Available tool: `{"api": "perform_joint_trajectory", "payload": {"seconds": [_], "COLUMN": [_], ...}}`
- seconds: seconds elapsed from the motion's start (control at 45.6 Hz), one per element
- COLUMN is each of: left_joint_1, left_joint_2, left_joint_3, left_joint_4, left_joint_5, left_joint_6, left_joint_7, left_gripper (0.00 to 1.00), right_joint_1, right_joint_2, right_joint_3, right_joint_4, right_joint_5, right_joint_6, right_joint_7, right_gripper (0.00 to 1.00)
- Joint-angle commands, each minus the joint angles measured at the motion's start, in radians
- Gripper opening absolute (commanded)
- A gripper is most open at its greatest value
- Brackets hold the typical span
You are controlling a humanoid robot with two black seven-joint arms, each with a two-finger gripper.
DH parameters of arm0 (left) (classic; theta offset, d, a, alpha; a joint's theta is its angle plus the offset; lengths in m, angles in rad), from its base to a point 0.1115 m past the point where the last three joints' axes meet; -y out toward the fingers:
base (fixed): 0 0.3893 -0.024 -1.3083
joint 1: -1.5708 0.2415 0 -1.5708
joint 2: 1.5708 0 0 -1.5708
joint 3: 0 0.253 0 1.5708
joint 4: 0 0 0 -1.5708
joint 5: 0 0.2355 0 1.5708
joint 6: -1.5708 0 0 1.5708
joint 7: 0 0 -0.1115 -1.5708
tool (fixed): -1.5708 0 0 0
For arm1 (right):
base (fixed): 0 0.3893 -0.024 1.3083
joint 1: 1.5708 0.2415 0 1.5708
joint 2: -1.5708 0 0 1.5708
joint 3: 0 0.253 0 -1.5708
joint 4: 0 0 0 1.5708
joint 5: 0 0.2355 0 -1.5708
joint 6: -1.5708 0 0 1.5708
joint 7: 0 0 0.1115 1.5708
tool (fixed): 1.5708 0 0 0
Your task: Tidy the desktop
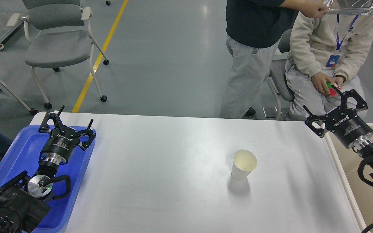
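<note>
Here, the white desktop [160, 168] fills my view, a paper cup [244, 164] upright right of its centre. My left gripper [73, 119] hangs splayed over the blue tray [21, 152] at its left edge; my right gripper [324, 106], fingers spread, over the beige bin [351, 155]. Beyond: grey floor, chair [57, 42], two people.

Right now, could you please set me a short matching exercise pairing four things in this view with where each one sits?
Things:
1. paper cup
2. blue tray
3. beige bin
4. left gripper

Places:
A. at the right edge of the desktop
B. above the blue tray, fingers apart
C. upright on the white surface, right of centre
D. at the left edge of the desktop

Pairs: 1-C, 2-D, 3-A, 4-B
</note>
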Motion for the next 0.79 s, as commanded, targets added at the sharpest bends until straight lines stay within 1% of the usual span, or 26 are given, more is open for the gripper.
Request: {"api": "perform_joint_trajectory", "payload": {"seconds": [0.0, 0.11, 0.417, 0.526, 0.767], "left_joint_1": [-0.002, -0.002, 0.0, 0.0, 0.0], "left_joint_2": [0.0, 0.0, 0.0, 0.0, 0.0], "left_joint_3": [0.0, 0.0, 0.0, 0.0, 0.0], "left_joint_4": [0.0, 0.0, 0.0, 0.0, 0.0], "left_joint_5": [0.0, 0.002, 0.002, 0.002, 0.002], "left_joint_6": [0.0, 0.0, 0.0, 0.0, 0.0], "left_joint_7": [0.0, 0.002, 0.002, 0.002, 0.002], "left_gripper": [1.0, 1.0, 1.0, 1.0, 1.0], "right_joint_1": [0.048, 0.103, 0.298, 0.356, 0.517], "right_joint_2": [-0.088, -0.133, -0.26, -0.305, -0.361], "right_joint_3": [-0.014, -0.054, -0.272, -0.33, -0.517], "right_joint_4": [0.049, 0.054, 0.063, 0.103, 0.23], "right_joint_5": [-0.001, -0.003, 0.003, -0.003, -0.044], "right_joint_6": [-0.017, -0.022, -0.03, -0.039, -0.115], "right_joint_7": [-0.003, -0.005, -0.006, -0.006, -0.005], "right_gripper": [1.0, 1.0, 1.0, 1.0, 1.0]}}
